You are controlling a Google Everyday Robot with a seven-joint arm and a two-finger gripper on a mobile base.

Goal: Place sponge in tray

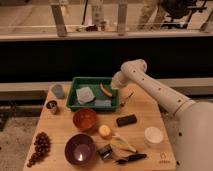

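The sponge (103, 103) is seen lying inside the tray (75, 82). The claw (125, 96) hangs just beyond the tray's right rim; its state cannot be told. A straight withdrawal clear of the rim is advised.

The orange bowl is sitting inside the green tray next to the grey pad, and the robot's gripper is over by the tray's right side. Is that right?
Not quite. The orange bowl is not inside the green tray; it stands on the wooden table just in front of the tray. The camera view shows this. The rest holds: the grey pad lies in the tray, and the gripper is by the tray's right side.
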